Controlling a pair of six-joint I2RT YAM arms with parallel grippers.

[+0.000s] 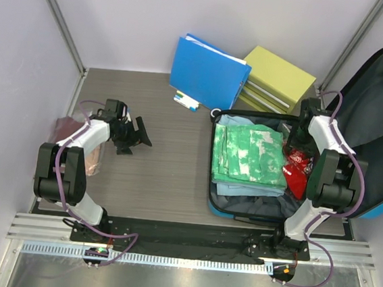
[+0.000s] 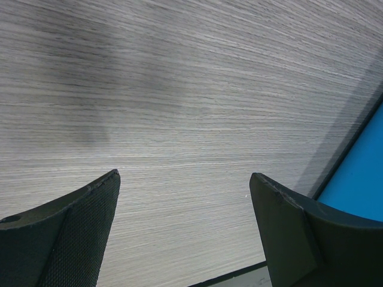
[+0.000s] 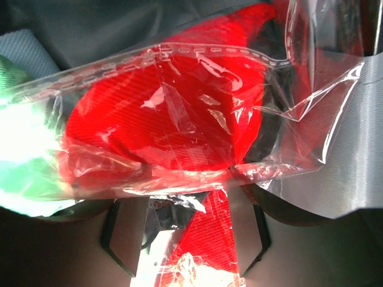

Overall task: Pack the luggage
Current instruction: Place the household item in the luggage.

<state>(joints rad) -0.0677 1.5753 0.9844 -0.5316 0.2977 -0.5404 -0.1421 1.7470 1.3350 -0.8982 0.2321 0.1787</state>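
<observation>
The luggage (image 1: pixel 247 204) is a bright-blue hard-shell suitcase lying open at the right, its dark-lined lid (image 1: pixel 379 94) leaning open further right. Folded green-and-white clothes (image 1: pixel 251 156) lie in it on a light-blue garment. A red garment in a clear plastic bag (image 1: pixel 297 173) lies along the case's right side; it fills the right wrist view (image 3: pixel 161 125). My right gripper (image 1: pixel 299 141) hangs over it, jaws partly open (image 3: pixel 188 194), the bag draped over the fingertips. My left gripper (image 1: pixel 136 135) is open and empty over bare table (image 2: pixel 185 179).
A flat blue folder (image 1: pixel 209 70) and a yellow-green drawer box (image 1: pixel 279 77) stand at the back. A small white-and-blue item (image 1: pixel 186 102) lies in front of the folder. A pinkish bagged item (image 1: pixel 67 135) lies at the table's left edge.
</observation>
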